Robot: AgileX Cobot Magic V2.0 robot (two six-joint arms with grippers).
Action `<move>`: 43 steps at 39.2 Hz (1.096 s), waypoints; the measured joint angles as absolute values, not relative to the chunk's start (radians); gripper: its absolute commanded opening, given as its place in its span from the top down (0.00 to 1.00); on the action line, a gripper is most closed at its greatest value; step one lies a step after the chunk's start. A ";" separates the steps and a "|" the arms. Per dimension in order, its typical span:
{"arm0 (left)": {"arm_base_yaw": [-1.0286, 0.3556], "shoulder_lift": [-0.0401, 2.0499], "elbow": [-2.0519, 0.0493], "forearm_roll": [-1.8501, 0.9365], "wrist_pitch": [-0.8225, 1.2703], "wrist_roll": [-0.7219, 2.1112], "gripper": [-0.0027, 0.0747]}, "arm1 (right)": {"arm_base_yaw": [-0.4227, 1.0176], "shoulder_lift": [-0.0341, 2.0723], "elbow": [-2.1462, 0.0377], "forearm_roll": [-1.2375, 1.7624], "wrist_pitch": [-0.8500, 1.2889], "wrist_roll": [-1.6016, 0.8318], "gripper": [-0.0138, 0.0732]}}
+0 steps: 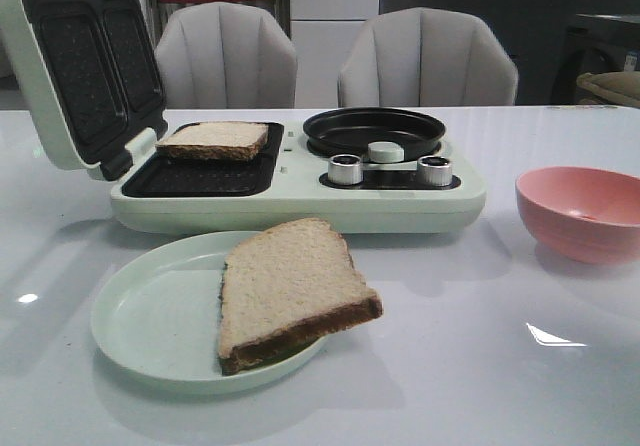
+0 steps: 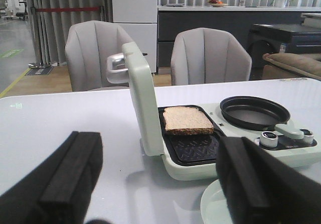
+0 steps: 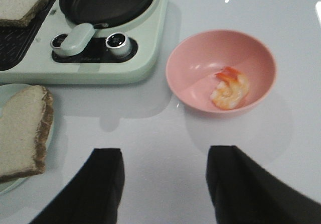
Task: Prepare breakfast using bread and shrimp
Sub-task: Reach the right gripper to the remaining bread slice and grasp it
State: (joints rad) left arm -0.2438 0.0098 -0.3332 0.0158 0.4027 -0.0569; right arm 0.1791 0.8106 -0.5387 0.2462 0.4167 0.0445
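One bread slice (image 1: 213,139) lies on the open sandwich maker's (image 1: 300,201) lower grill plate; it also shows in the left wrist view (image 2: 187,120). The second bread slice (image 1: 290,288) rests tilted on the pale green plate (image 1: 135,316), overhanging its right rim, and shows in the right wrist view (image 3: 20,131). The shrimp (image 3: 229,89) lies in the pink bowl (image 3: 198,66), which stands at the right in the front view (image 1: 582,211). My left gripper (image 2: 160,151) is open and empty, high over the table left of the sandwich maker. My right gripper (image 3: 164,153) is open and empty, above the table short of the bowl. Neither gripper shows in the front view.
The sandwich maker's lid (image 1: 75,66) stands open at the left. Its round black pan (image 1: 374,131) and two silver knobs (image 1: 346,169) are on its right half. Two grey chairs (image 1: 226,56) stand behind the table.
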 measured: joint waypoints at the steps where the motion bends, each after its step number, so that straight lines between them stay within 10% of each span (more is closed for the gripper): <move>1: -0.244 0.010 -0.333 0.016 0.403 -0.057 0.28 | 0.186 0.838 -0.553 0.265 0.426 0.045 0.28; 43: -0.244 0.010 -0.333 0.016 0.403 -0.057 0.28 | 0.325 1.855 -0.990 1.385 0.579 -0.832 0.28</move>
